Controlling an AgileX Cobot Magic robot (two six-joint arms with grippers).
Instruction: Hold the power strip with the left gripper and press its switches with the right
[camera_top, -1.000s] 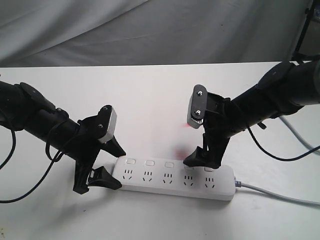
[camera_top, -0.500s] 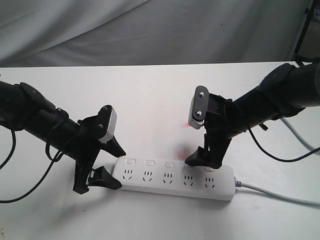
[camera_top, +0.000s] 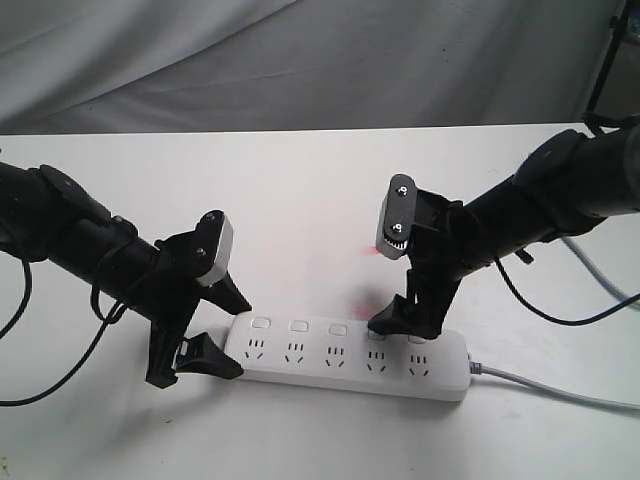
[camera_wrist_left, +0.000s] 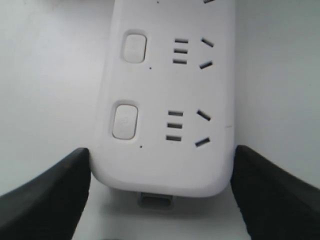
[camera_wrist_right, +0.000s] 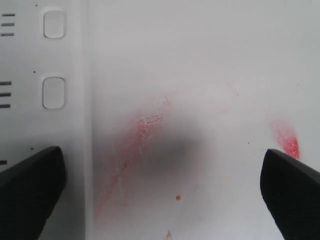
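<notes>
Comparing this moment with the second before it, almost nothing has moved. The right gripper (camera_wrist_right: 162, 185) has sunk very slightly at the wrist, but has not shifted towards the worktop's right edge. The tip of its near finger (camera_top: 385, 323) has stayed at the fourth of the switches (camera_top: 299, 326), counting from the held end. Its jaws stand fully apart and hold nothing. One finger is over the switch row and the other hangs over bare worktop (camera_top: 300, 180) beyond the strip's far side.

The strip (camera_top: 340, 362) has not shifted. It lies flat near the worktop's front edge, lengthways along it, with its cord (camera_top: 560, 392) trailing off towards the right edge. The left gripper (camera_top: 240, 338) has kept its place at the rounded end away from the cord. Its jaws are spread wide and set against the strip's two long sides, so it is pinned from both flanks.

I judge the small dip to mean the right arm is bearing down on that fourth switch, not travelling along the row. Whether the button has actually gone in cannot be told, because the finger covers it. With the hold steady, the strip should take the push without sliding.
</notes>
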